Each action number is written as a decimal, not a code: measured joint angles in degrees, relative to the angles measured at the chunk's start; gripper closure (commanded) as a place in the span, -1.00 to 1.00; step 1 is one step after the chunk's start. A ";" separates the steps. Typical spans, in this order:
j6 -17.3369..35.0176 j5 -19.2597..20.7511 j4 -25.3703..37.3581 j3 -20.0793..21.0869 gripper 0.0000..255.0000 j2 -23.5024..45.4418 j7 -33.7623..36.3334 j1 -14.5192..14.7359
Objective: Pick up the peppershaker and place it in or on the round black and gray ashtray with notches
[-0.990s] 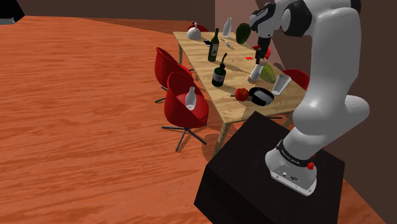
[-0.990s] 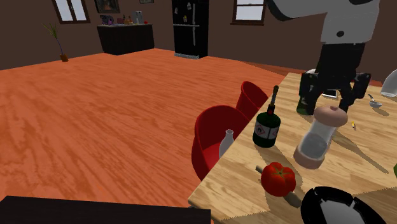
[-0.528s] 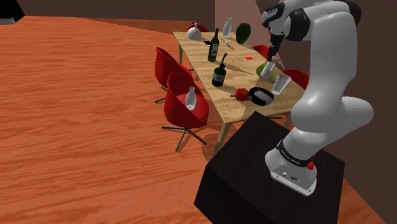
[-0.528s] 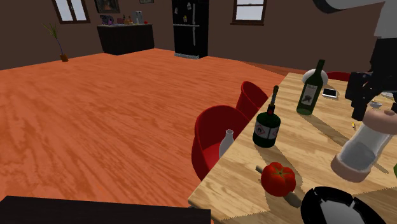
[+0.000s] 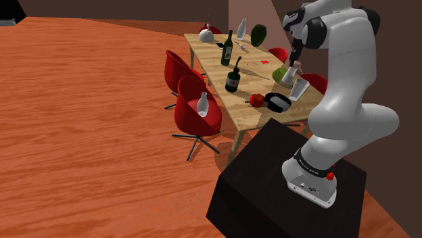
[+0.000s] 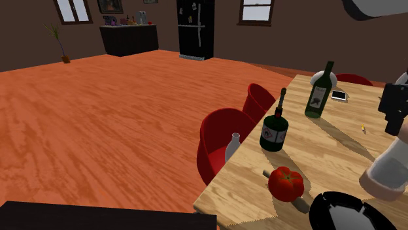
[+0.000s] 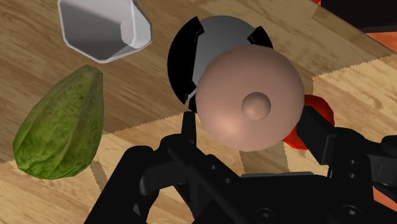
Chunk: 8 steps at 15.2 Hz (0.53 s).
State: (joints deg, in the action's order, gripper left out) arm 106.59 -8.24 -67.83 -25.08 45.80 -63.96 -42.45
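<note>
Peppershaker (image 6: pixel 390 172) (tilted) near ashtray (image 6: pixel 342 210)

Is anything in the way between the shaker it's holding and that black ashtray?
Nothing visible is. The pepper shaker, clasped in the gripper, hangs over the table with the ashtray just below it. The red vegetable lies beside the ashtray; the green vegetable and white cup sit off to the side, not between.

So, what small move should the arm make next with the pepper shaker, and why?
The jaws hold the pepper shaker in the air; the ashtray below sits offset toward the white cup. Probably shift the shaker over the ashtray's centre before lowering.
</note>
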 measured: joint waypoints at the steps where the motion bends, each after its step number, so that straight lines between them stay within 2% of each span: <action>1: 0.52 -0.08 -0.20 0.08 1.00 0.33 0.03 -0.02; 8: 4.49 -0.61 -2.42 0.53 1.00 2.19 0.07 -0.09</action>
State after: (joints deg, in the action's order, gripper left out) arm 111.07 -8.85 -70.25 -24.55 47.98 -63.89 -42.54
